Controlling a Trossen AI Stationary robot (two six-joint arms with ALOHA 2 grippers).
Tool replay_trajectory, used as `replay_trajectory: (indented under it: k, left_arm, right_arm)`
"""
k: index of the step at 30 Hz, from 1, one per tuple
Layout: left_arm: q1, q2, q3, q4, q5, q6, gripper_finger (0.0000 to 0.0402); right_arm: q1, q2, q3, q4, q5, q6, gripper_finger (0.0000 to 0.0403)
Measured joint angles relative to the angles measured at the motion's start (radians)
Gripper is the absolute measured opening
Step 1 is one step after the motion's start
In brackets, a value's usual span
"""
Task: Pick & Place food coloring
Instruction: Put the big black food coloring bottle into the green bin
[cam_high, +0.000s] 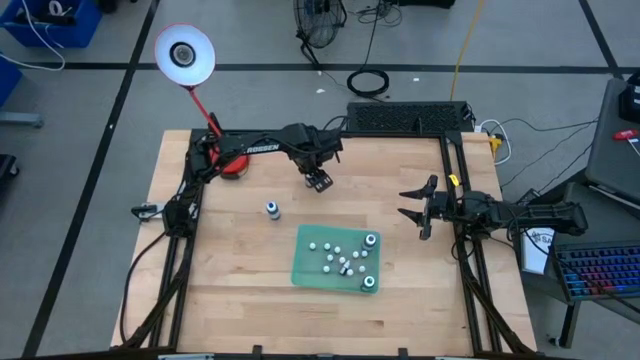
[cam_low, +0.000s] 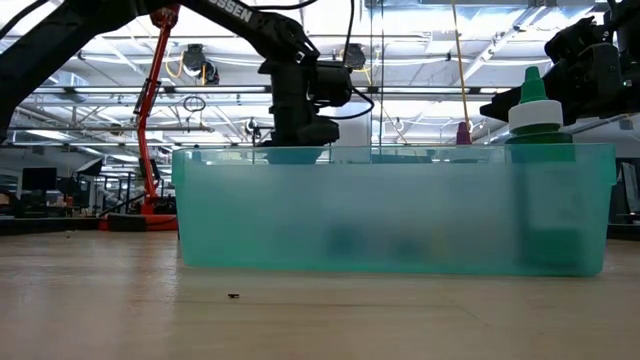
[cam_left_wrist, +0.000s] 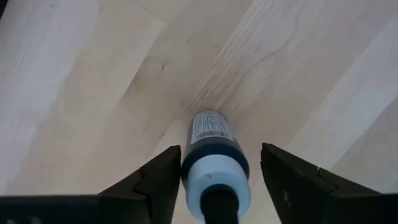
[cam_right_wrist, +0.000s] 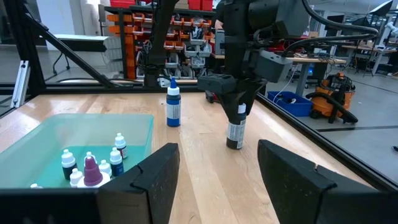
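Straddling a food coloring bottle (cam_left_wrist: 214, 155) upright on the counter (cam_high: 240, 270) at upper centre, the left end effector (cam_high: 319, 181) stood parted; the right end effector (cam_high: 417, 212) waited released at right.

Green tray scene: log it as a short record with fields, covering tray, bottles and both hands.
tray: translucent green plastic tray on the wooden table, holding many small white-capped bottles
loose bottle: blue bottle with white cap, upright on the table outside the tray
left hand: over a dark bottle with white cap standing on the table, fingers on either side of its cap
right hand: open, beside the tray, holding nothing
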Motion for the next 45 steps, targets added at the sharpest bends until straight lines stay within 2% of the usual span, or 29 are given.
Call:
replay_trajectory:
  k: [8,12,19,27,33,39,45]
  left_arm:
    - [0.000,0.000,0.000,-0.024,0.000,-0.009,0.0144]
    - [0.000,0.000,0.000,-0.026,-0.017,-0.009,0.0143]
    - [-0.038,-0.037,0.005,-0.111,-0.168,0.018,0.0143]
    - [-0.224,-0.230,0.007,-0.130,-0.160,-0.043,0.0142]
    - [-0.427,-0.345,0.008,-0.166,-0.162,-0.210,0.0142]
    - [-0.568,-0.333,0.007,-0.186,-0.220,-0.338,0.0141]
    - [-0.595,-0.260,0.007,-0.176,-0.211,-0.366,0.0141]
  right_arm:
    - [0.000,0.000,0.000,0.000,0.000,0.000,0.0205]
    - [0.000,0.000,0.000,0.000,0.000,0.000,0.0207]
    - [0.000,0.000,0.000,0.000,0.000,0.000,0.0204]
    - [0.000,0.000,0.000,0.000,0.000,0.000,0.0206]
    - [0.000,0.000,0.000,-0.001,0.000,0.000,0.0205]
    - [0.000,0.000,0.000,-0.004,0.000,0.000,0.0207]
    - [0.000,0.000,0.000,-0.002,0.000,0.000,0.0205]
